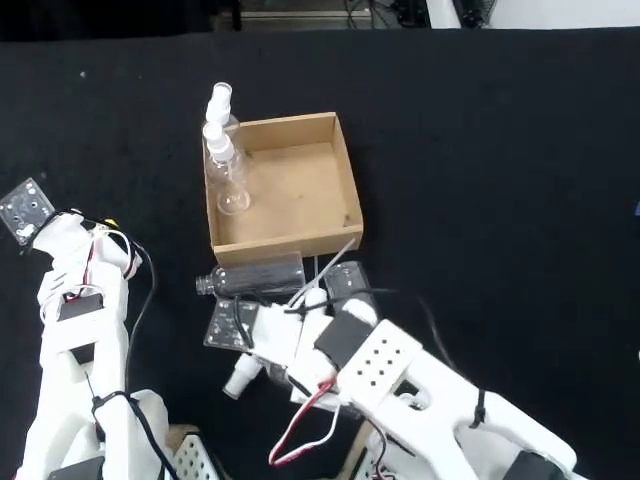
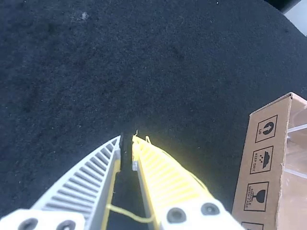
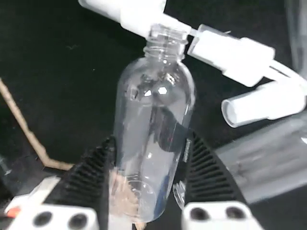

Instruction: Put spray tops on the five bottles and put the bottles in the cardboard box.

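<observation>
Black cloth [image 1: 500,150] covers table.

High view: cardboard box [image 1: 300,185] at centre, two capped bottles [image 1: 228,175] at its left wall, uncapped bottle [image 1: 255,275] lying just in front.

Left wrist view: left gripper [image 2: 127,143] fingers together above cloth, near box.

Right wrist view: right gripper [image 3: 149,143] clamped on clear bottle [image 3: 151,105], loose spray tops [image 3: 230,48] by its neck.

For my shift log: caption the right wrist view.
Right gripper jaws clamp an uncapped clear bottle; loose spray tops beside its neck.

A desk [image 1: 480,150] covered in black cloth is carrying an open cardboard box [image 1: 285,243]. A clear uncapped bottle [image 1: 255,276] is lying on its side just beside the box's near wall, and a white spray top [image 1: 240,381] is lying nearer the arms.
</observation>
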Robot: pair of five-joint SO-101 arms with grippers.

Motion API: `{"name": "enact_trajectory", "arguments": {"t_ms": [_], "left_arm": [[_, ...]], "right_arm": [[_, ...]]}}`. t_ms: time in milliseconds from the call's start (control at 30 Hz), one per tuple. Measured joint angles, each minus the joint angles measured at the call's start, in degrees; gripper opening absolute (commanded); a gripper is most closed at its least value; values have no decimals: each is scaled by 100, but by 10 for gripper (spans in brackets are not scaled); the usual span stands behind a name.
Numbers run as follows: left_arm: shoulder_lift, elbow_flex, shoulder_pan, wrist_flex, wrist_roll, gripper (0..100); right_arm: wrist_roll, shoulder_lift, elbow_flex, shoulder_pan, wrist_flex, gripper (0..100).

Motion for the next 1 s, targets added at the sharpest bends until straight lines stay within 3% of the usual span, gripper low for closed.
{"name": "enact_trajectory", "arguments": {"t_ms": [167,233,367,533,700,900,1000], "left_arm": [[0,0,0,0,0,30],[0,0,0,0,0,30],[0,0,0,0,0,30],[0,0,0,0,0,30],[0,0,0,0,0,30],[0,0,0,0,0,30],[0,0,0,0,0,30]], "right_arm": [[0,0,-1204,18,1116,96],[9,0,-1662,334,1468,96],[475,0,-2409,1776,1793,96],[1152,0,-2743,4527,1802,96],[1327,167,-2242,6892,765,97],[1336,1503,-1679,8097,-695,102],[1336,2295,-1679,8308,-923,184]]}}
